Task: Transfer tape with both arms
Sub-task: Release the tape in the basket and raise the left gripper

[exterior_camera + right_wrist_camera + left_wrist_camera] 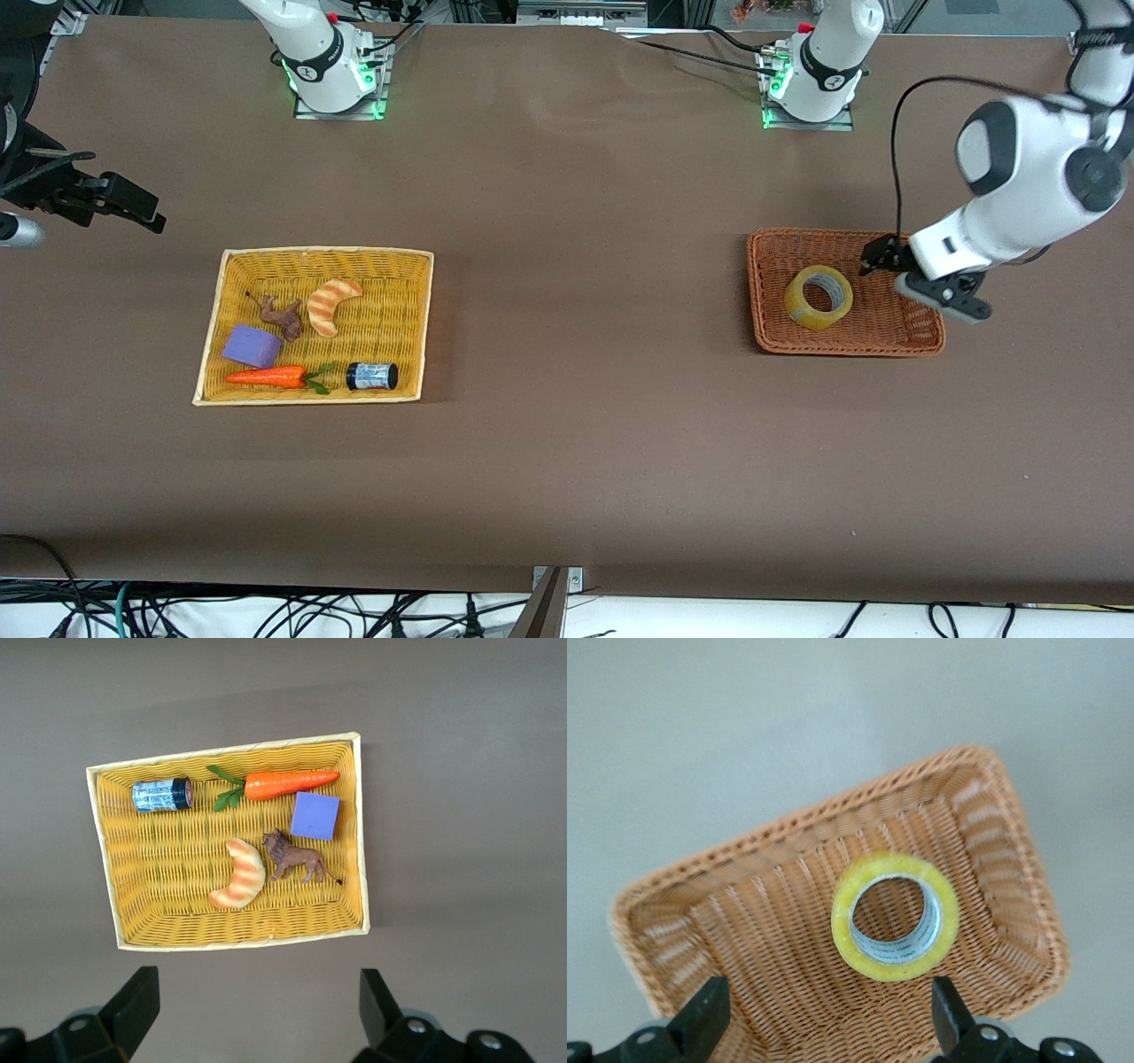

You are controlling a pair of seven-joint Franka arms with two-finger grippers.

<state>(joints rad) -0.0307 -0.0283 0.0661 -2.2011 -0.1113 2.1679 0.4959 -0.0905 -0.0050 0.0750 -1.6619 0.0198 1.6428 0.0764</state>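
The yellow translucent tape roll (819, 297) with a grey-white core lies flat in a brown wicker basket (846, 341) toward the left arm's end of the table. My left gripper (921, 283) hangs open and empty over that basket's end beside the roll. In the left wrist view the tape (896, 917) lies in the basket (788, 828), ahead of the open gripper (828, 1019) and not between the fingers. My right gripper (133, 206) is open and empty in the air over bare table at the right arm's end; its wrist view shows the open gripper (257, 1010).
A yellow wicker basket (213, 354) toward the right arm's end holds a croissant (331, 304), a brown lion figure (283, 315), a purple block (252, 346), a carrot (268, 377) and a small dark can (372, 376). The basket (104, 859) also shows in the right wrist view.
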